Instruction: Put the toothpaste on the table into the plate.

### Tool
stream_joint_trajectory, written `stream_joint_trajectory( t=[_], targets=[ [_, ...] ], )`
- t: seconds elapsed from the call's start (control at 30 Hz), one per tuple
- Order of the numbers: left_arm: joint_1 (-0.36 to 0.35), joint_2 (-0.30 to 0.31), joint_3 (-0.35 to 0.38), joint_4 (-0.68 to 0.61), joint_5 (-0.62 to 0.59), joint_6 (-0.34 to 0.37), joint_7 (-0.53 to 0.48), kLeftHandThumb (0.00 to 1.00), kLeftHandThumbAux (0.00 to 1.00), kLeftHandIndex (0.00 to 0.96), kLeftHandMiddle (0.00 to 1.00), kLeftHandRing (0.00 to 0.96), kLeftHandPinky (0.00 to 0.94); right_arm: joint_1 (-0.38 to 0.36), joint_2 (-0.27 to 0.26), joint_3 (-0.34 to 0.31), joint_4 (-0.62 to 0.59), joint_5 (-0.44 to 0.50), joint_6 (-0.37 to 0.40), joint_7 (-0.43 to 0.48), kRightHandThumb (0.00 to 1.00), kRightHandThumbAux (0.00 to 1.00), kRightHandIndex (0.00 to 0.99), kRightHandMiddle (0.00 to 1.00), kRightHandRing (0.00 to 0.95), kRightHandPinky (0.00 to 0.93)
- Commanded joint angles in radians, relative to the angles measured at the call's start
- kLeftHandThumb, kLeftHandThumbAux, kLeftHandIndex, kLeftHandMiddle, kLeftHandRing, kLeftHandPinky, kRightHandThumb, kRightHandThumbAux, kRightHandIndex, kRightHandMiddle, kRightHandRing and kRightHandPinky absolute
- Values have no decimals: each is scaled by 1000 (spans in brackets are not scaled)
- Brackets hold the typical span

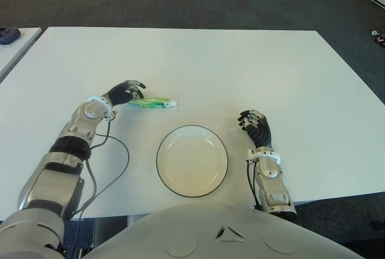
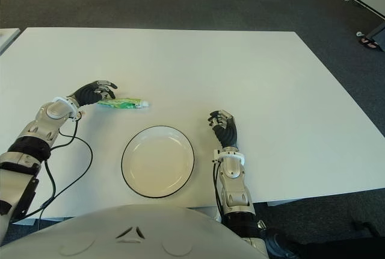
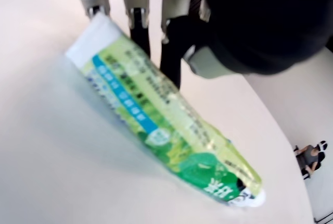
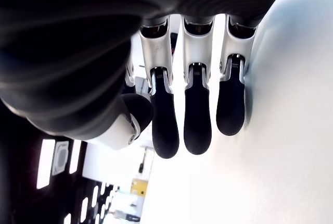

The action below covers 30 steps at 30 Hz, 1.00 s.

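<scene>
toothpaste [image 1: 153, 103]: lies flat on the table [image 1: 240, 66], up-left of the plate [image 1: 192, 160], apart from it.
left hand [image 1: 125, 93]: at the tube's flat tail end; fingers [image 3: 134, 2] spread over it, not closed, holding nothing yet.
right hand [image 1: 255, 127]: just right of the plate, fingers relaxed, empty.
step: grasp, judged.
advice: close across the tube's body, not the thin tail, then lift clear before crossing the rim.
</scene>
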Motion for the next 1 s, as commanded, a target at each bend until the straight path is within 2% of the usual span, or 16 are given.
stream_joint_trajectory(
  t=[0.03, 0.23, 0.43, 0.57, 0.67, 0.87, 0.9, 0.93, 0.97, 1.0],
  targets=[
    [22, -23, 42, -49, -42, 48, -31, 852, 668, 401, 543, 853, 847, -8, 3, 1, 21, 4, 0, 3, 708, 731, 427, 533, 538, 553],
    [10, -32, 107, -89, -128, 89, -101, 852, 668, 402, 545, 855, 856, -7, 4, 4, 17, 2, -1, 3, 707, 731, 427, 539, 543, 558],
    [20, -39, 142, -159, -165, 107, -129, 852, 668, 404, 546, 858, 858, -8, 4, 5, 23, 3, -10, 4, 707, 731, 428, 543, 545, 553],
    [33, -31, 134, -194, -111, 25, -82, 851, 667, 405, 548, 861, 859, -10, 4, 6, 26, 3, -17, 4, 707, 732, 428, 547, 550, 567],
    [34, -13, 95, -228, 10, -49, 8, 850, 667, 405, 557, 856, 846, -10, 6, 6, 25, 3, -18, 4, 707, 732, 428, 549, 553, 570],
    [17, 0, 41, -237, 165, -95, 117, 845, 667, 397, 568, 753, 687, -9, 7, 7, 23, 0, -13, 2, 707, 731, 428, 550, 554, 564],
    [12, 1, 31, -232, 190, -101, 136, 799, 675, 406, 506, 595, 526, -9, 6, 7, 22, -1, -12, 2, 707, 731, 428, 549, 552, 560],
    [6, -2, 19, -226, 218, -105, 160, 769, 681, 412, 466, 493, 421, -9, 6, 8, 22, -2, -11, 2, 707, 731, 428, 548, 551, 557],
    [2, -5, 12, -222, 237, -108, 177, 732, 591, 355, 412, 404, 332, -9, 6, 8, 22, -2, -10, 3, 707, 731, 428, 547, 549, 556],
    [-2, -12, 3, -217, 258, -108, 199, 718, 559, 335, 392, 373, 300, -9, 5, 8, 21, -3, -10, 3, 707, 731, 428, 547, 548, 555]
  ],
)
